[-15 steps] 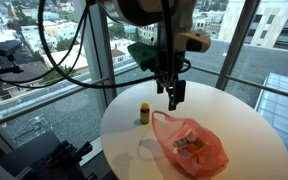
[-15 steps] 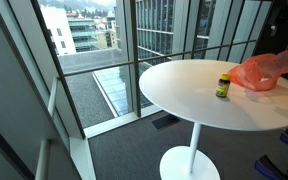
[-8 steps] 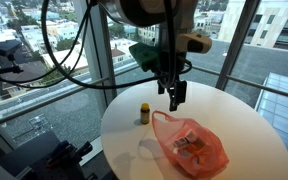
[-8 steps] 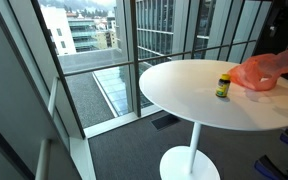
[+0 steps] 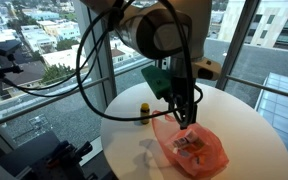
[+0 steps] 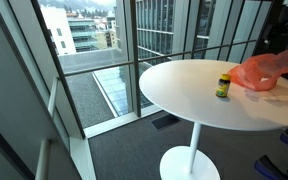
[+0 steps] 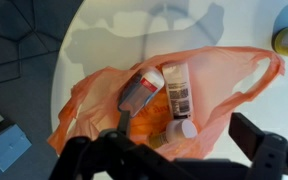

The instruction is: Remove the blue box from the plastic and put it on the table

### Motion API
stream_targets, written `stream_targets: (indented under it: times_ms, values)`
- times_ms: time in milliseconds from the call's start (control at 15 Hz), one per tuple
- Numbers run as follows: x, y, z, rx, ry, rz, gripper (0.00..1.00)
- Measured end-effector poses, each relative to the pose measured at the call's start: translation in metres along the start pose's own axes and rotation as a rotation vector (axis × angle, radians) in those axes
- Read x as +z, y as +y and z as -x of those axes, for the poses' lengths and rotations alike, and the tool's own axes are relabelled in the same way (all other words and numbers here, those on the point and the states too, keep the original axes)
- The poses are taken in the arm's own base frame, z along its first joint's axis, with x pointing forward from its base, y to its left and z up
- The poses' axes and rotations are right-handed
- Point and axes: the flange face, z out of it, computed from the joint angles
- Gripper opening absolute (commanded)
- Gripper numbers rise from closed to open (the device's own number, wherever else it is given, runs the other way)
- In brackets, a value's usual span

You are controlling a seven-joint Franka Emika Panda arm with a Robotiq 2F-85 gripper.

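A Panda arm (image 5: 169, 40) hangs over a round white desk (image 5: 254, 140) set beside floor-to-ceiling windows (image 6: 154, 30). Its jaws are spread wide with nothing between them, just above an orange plastic bag (image 5: 192, 150).

The bag lies slumped on the desk, away from the rim nearest the glass. It shows in both exterior views and sits at the far right of the desk in an exterior view (image 6: 264, 72). A yellow-capped bottle (image 5: 144, 113) stands upright on the bare surface near the bag, apart from it and closer to the windows.

In the wrist view the dark jaws frame the bottom of the picture, one to each side of the bag's open middle. A white box (image 7: 177, 88) with a printed label lies inside the plastic. A grey tube (image 7: 139, 92) lies aslant just beside it, and a round white cap (image 7: 184, 128) sits below them.

Whether there is another box among these contents cannot be told. Pale shapes show through the orange film from the exterior view above the desk, too small to identify.
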Motion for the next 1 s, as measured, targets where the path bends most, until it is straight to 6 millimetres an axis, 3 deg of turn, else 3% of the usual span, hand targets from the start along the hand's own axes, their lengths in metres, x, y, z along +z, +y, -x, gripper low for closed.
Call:
stream_targets:
  times_ms: [400, 1000]
  values:
    - [0.052, 0.020, -0.013, 0.026, -0.033, -0.016, 1.00]
    - [0.099, 0.034, -0.029, -0.009, -0.075, -0.007, 1.00]
